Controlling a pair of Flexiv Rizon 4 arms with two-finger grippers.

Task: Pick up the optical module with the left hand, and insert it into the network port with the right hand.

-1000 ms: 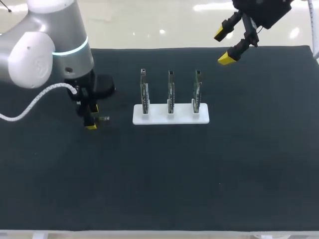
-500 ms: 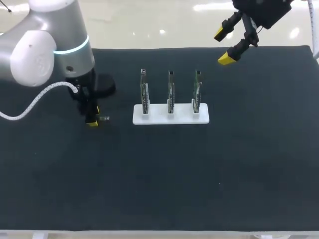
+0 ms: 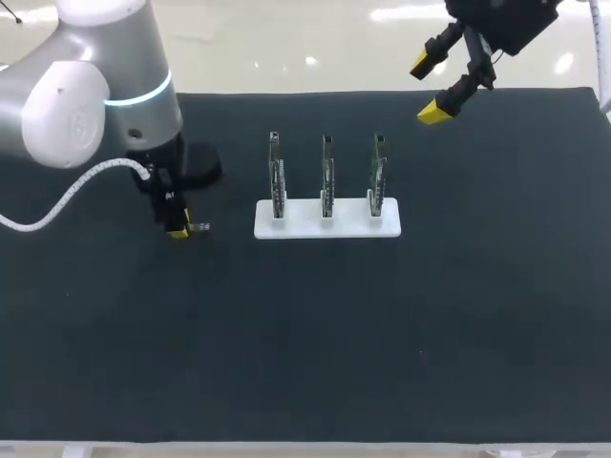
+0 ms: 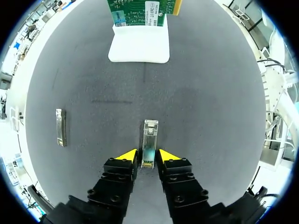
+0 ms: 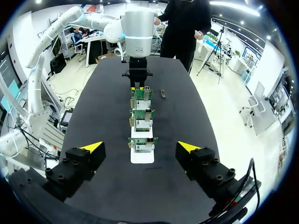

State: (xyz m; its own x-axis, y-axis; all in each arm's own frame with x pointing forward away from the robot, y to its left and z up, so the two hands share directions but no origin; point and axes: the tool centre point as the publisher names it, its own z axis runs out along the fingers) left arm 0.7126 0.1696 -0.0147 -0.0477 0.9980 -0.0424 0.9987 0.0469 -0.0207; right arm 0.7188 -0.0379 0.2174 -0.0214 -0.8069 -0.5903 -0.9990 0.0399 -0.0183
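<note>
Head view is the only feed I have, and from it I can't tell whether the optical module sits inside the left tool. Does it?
Observer: Yes. In the left wrist view, the near end of the optical module sits inside the left tool, with a thin gap showing on each side.
Operator: Which way does it lie?
Observer: Lengthwise, in line with the tool, with its far end toward the white stand.
Operator: Anything else near it?
Observer: A second module lies flat on the mat, off to one side of the tool. Your view does not show it.
</note>
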